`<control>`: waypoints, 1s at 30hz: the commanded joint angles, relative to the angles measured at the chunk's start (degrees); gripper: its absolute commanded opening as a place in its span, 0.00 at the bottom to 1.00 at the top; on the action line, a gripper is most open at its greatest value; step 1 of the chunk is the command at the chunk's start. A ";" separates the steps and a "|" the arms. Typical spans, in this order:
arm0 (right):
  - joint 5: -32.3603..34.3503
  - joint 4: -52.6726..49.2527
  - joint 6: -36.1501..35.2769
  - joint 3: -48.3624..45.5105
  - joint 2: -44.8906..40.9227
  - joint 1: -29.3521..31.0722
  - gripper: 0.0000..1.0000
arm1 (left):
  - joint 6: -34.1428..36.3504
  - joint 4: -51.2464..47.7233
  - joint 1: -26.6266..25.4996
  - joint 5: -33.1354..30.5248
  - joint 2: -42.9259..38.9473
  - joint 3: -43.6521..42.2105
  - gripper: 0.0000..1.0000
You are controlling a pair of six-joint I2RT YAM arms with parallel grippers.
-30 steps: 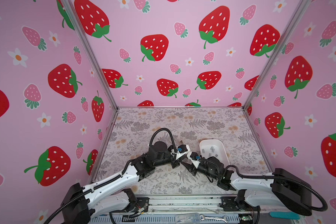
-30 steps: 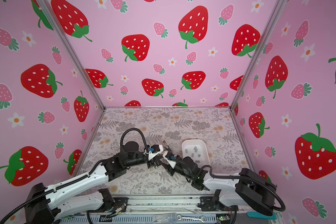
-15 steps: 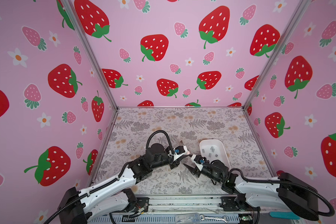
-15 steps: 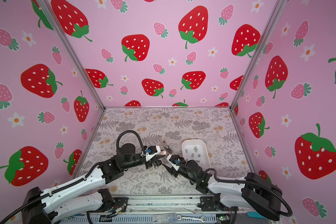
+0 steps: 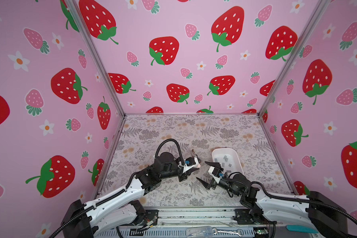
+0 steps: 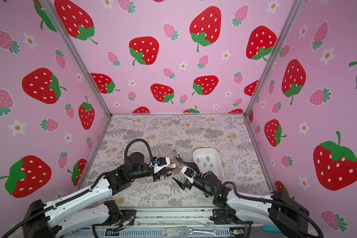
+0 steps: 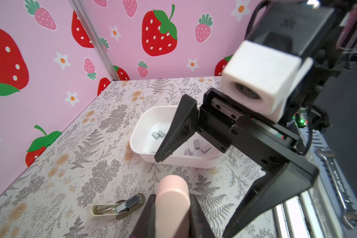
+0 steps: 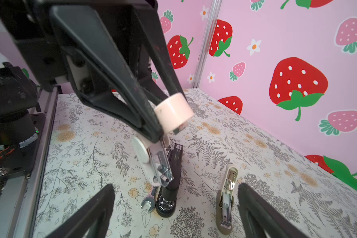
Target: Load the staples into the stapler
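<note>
Hovering beside the white tray [image 5: 225, 148], right gripper [image 5: 207, 173] gapes empty; left gripper [image 7: 172, 197] clamps a pink stapler [image 8: 172, 110]. Grey staples [image 7: 196, 143] lie in the tray, black stapler [image 8: 175, 162] near it. Best straddle the pink stapler squarely.

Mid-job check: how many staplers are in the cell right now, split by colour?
pink stapler: 1
black stapler: 1
beige stapler: 1
Total: 3
</note>
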 commanded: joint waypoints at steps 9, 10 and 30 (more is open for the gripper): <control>-8.60 0.83 -0.29 3.00 4.76 -0.09 0.89 | 5.55 -3.84 -0.10 10.41 3.23 4.35 0.00; -9.44 1.05 -0.11 3.49 5.74 -0.09 0.87 | 6.05 -3.87 -0.14 11.13 3.19 4.30 0.00; -17.24 4.83 0.94 4.98 9.92 0.00 0.39 | 10.87 -4.07 -1.21 14.74 0.50 2.35 0.00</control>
